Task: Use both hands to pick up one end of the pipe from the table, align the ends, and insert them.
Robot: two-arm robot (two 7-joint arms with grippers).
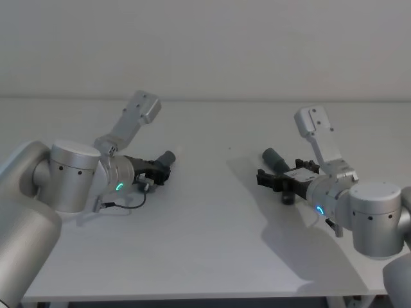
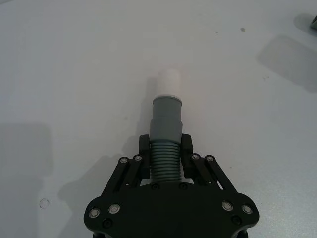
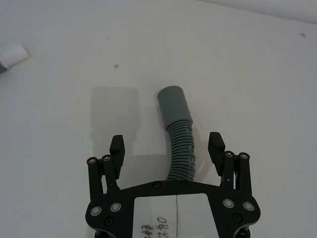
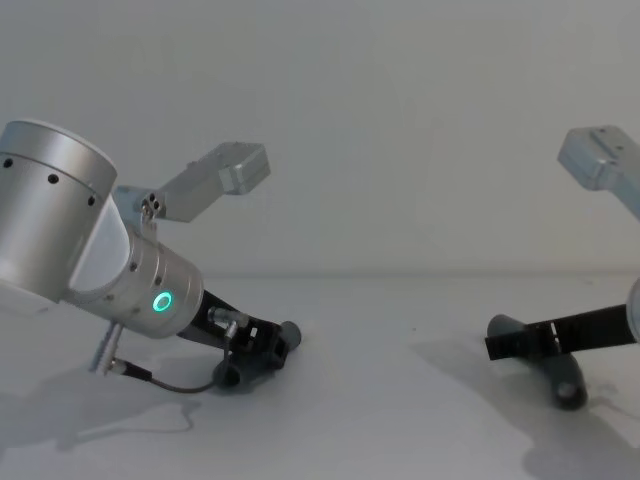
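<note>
1. Pipe, left piece (image 2: 166, 116), is sitting left-centre in head view, low at the table (image 1: 205, 231); left gripper (image 2: 165, 147) is clamping its ribbed middle, white stub (image 2: 167, 83) pointing forward.
2. Right piece (image 3: 174, 105) is lying on the table right-centre in head view; right gripper (image 3: 166, 144) is straddling it, fingers (image 3: 117, 151) spread, touching nothing.
3. Risk, as I'm judging it: bent ribbed section may be twisting when pinched, leaving collar off-axis and stub jamming on the rim.

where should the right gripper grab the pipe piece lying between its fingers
Take the ribbed middle, with the right gripper closing across it from behind. Its open fingers straddle that part, and the smooth collar points away, staying free for joining.
</note>
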